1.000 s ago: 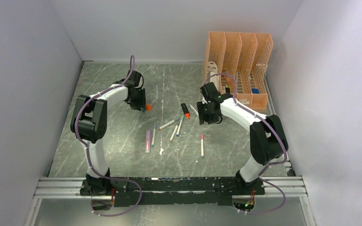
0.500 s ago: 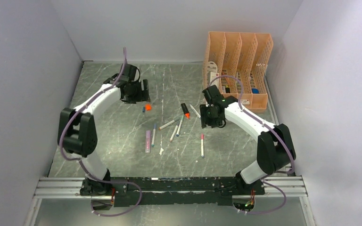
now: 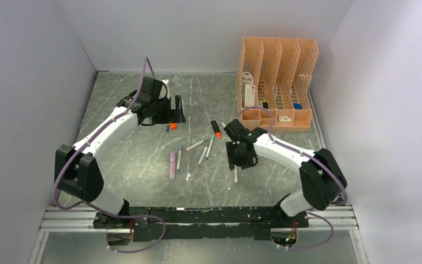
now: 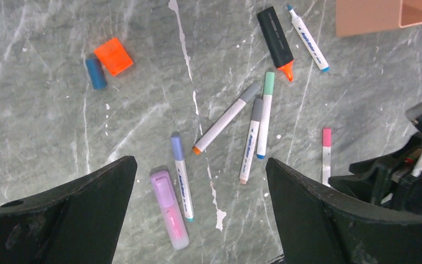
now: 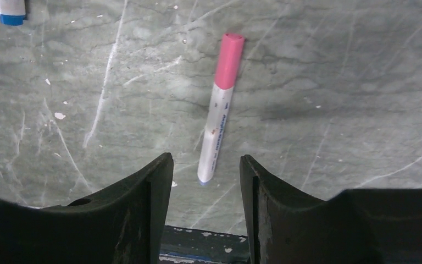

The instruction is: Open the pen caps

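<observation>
**Right fingers** [image 5: 143,209] stand narrowly parted and empty, one on either side of the tail of the pink pen [image 5: 218,121]. They seem placed so that closing would pinch the barrel. The pen lies flat on the table [image 5: 335,82]. Its long axis runs roughly 12 to 6 in the wrist view, with the pink cap [image 5: 229,58] toward 12 (a shade toward 1) and still seated.

**Left fingers** [image 4: 77,214] are spread wide and empty, held well above the other pens [image 4: 251,143], probably to survey them. Toward their 10 o'clock lie an orange cap [image 4: 113,56] and a blue cap [image 4: 95,73], both loose and close together.
</observation>
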### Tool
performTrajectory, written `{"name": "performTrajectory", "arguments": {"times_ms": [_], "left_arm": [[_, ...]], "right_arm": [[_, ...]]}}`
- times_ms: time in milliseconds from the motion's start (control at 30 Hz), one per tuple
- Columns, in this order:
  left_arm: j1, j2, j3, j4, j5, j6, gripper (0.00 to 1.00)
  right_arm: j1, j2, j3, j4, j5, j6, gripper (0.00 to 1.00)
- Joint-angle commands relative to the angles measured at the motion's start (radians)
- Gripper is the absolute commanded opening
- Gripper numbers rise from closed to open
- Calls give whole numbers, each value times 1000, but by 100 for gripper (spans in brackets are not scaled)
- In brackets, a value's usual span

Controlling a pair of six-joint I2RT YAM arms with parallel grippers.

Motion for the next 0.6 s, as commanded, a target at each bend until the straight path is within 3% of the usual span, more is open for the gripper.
{"name": "performTrajectory", "arguments": {"times_ms": [0, 400, 567], "left_arm": [[-12, -75, -22, -8, 37, -11, 99], [-25, -120, -82, 32, 97, -38, 99], [-28, -134, -110, 80, 166, -72, 99]], "right_arm": [[33, 27, -11, 28, 39, 71, 48], [56, 138, -6, 67, 102, 72, 35], [57, 152, -38, 112, 60, 59, 19]]}}
